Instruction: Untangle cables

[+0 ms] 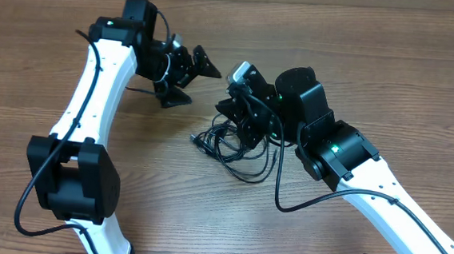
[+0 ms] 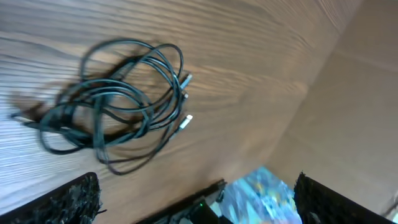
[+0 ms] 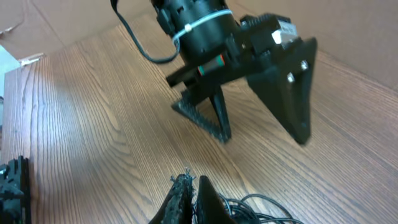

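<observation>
So the cables (image 1: 237, 150) are one knotted clump of thin black loops lying flat on the wooden table (image 1: 392, 58), and no strand is pulled clear of it yet. In the left wrist view you can see two silver-tipped plug ends (image 2: 186, 121) poking out on the same side of the clump.

The left gripper (image 1: 192, 83) is off to one side of the clump, near it but not touching. Its fingers are spread wide with nothing between them. The right gripper (image 3: 188, 196) sits right over the clump, at the edge that faces the left gripper, with its fingers pressed together. I honestly can't tell if there's a strand pinched in there or if it's closed on nothing. Its own camera only shows the tips against the wood with cable just beside them, and from above the arm covers that spot.

My read is that this is very early in the job, the get-a-hold stage. For the next move, the left gripper needs to come in to the clump and close on one single strand, and those plug ends look like the obvious target. Then it should draw that strand away from the clump while the right side keeps the rest from following. The strands are thin and stacked, so grabbing two at once or dragging the whole clump along seems like the main risk.
</observation>
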`<state>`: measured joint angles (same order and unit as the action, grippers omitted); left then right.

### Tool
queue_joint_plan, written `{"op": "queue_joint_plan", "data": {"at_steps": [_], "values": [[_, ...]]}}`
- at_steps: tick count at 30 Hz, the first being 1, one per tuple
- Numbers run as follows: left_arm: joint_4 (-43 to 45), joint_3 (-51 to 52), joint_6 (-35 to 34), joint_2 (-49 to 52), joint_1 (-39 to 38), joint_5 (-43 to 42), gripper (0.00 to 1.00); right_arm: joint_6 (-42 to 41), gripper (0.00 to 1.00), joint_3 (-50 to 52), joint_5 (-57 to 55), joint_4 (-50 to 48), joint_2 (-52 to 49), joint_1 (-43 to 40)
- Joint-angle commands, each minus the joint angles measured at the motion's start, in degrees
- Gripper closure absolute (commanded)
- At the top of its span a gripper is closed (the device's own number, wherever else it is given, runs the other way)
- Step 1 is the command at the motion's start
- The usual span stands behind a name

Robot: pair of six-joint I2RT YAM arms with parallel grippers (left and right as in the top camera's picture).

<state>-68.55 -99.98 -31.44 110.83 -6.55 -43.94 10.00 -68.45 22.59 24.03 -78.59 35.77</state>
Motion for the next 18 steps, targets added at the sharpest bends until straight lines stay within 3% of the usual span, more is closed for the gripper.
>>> {"op": "queue_joint_plan", "data": {"at_steps": [1,8,10,12,18], "values": [[0.20,0.50,0.48,0.42,-0.79,-0.24,0.01,-0.79,0.96,-0.20,-0.66,0.90,1.75,0.11],[-0.20,0.50,-5.70,0.42,-0.61,13.07,0.00,-0.76,0.92,-0.20,-16.55,10.45,0.81,0.11],[-0.22,0.50,-8.37,0.44,-0.63,18.03,0.00,-0.76,0.76,-0.20,-19.69,12.13,-0.35,0.11],[-0.20,0.50,-9.60,0.44,-0.63,20.31,0.01,-0.55,0.69,-0.20,-20.61,12.52,-1.81,-0.07],[-0.07,0.50,-9.90,0.44,-0.66,25.59,0.00,-0.52,0.57,-0.20,-20.55,11.02,-9.46,-2.49]]}}
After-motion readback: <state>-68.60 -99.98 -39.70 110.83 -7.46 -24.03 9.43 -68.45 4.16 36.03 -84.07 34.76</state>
